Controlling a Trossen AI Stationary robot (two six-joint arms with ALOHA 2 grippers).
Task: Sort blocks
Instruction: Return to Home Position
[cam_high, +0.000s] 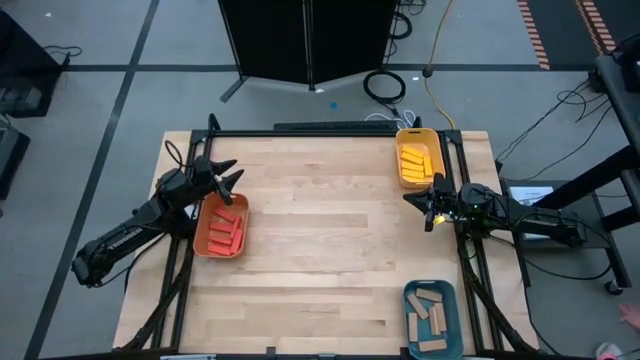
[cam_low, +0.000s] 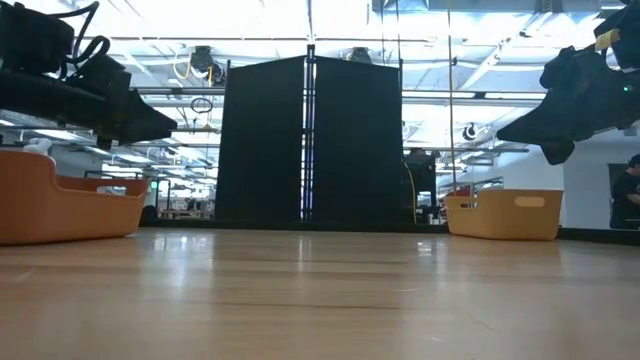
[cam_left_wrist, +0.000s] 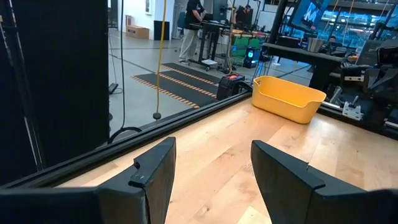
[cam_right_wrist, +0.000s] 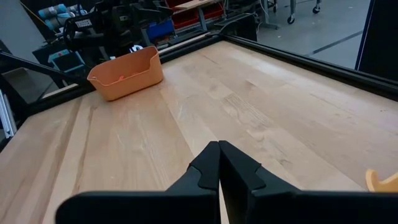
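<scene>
Red blocks (cam_high: 225, 229) lie in the orange tray (cam_high: 221, 226) at the table's left. Yellow blocks (cam_high: 415, 160) lie in the yellow tray (cam_high: 418, 157) at the far right. Tan wooden blocks (cam_high: 430, 316) lie in the teal tray (cam_high: 432, 319) at the near right. My left gripper (cam_high: 228, 176) hangs open above the far end of the orange tray, with nothing between its fingers (cam_left_wrist: 155, 171). My right gripper (cam_high: 431, 203) is shut and empty, raised over the table just near of the yellow tray; its fingers (cam_right_wrist: 217, 165) touch each other.
Bare wooden tabletop (cam_high: 330, 230) lies between the three trays. A black metal frame (cam_high: 330, 130) runs along the table's far edge and sides. A dark panel (cam_low: 310, 140) stands behind the table. A person (cam_left_wrist: 193, 25) stands far off in the room.
</scene>
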